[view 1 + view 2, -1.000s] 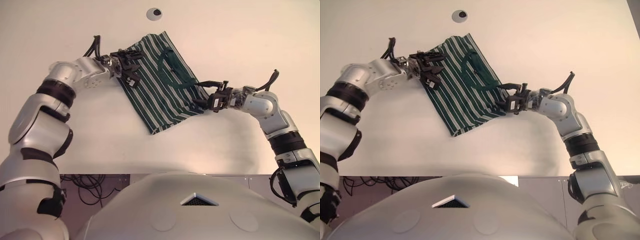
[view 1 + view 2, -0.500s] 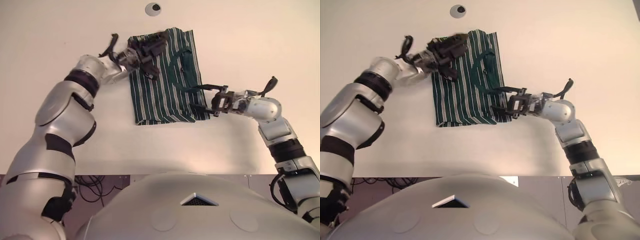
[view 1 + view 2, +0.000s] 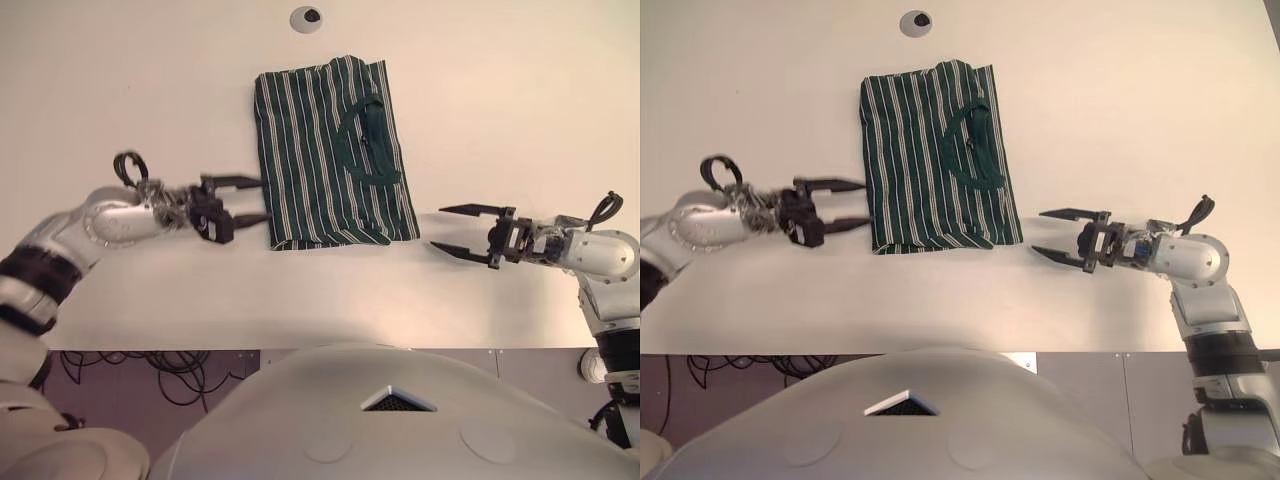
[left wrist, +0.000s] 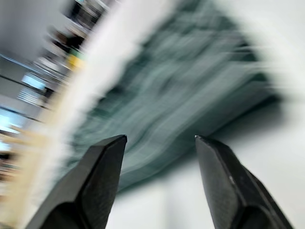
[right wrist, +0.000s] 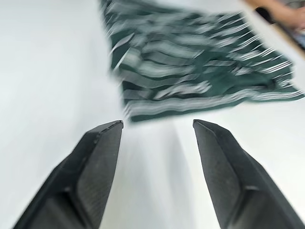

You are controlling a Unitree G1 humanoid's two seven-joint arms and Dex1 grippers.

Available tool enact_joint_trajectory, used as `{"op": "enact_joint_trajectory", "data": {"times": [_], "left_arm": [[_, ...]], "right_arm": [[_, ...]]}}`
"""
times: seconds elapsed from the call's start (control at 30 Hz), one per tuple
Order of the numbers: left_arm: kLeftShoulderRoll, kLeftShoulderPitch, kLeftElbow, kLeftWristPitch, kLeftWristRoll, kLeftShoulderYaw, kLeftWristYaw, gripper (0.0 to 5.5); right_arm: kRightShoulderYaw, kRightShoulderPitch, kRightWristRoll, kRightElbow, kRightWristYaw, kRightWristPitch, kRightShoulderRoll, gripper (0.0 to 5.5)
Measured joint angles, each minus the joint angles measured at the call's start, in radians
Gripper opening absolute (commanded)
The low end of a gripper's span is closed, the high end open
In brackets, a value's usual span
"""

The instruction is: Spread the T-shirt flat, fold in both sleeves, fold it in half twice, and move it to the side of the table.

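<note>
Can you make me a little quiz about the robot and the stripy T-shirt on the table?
1. True or false: the right pincer is shut on the T-shirt.
2. What is the T-shirt's pattern? A dots, B stripes, C plain.
3. How many pincers are open, counting the left pincer?
Key: 1 false, it is open and holds nothing. 2 B, dark green with white stripes. 3 two, both are open.
</note>
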Motion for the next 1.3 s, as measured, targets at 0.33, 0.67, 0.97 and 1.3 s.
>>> {"op": "enact_joint_trajectory", "data": {"times": [0.33, 0.67, 0.97, 1.3], "left_arm": [[-0.127, 0.119, 0.031, -0.040, 0.204, 0.228, 0.003, 2.61], [-0.261, 0.083, 0.163, -0.165, 0.317, 0.281, 0.000, 1.08], [-0.289, 0.065, 0.164, -0.178, 0.296, 0.304, -0.055, 0.15], [-0.022, 0.336, -0.485, 0.604, -0.618, 0.242, -0.776, 0.00]], "right_arm": [[0.095, -0.084, -0.300, 0.085, -0.257, -0.225, 0.085, 2.71], [0.225, -0.231, -0.401, 0.172, -0.340, -0.234, 0.123, 1.26], [0.276, -0.243, -0.347, 0.184, -0.320, -0.208, 0.121, 0.00], [0.254, 0.018, 0.504, -0.333, 0.223, 0.405, -0.090, 0.00]]}}
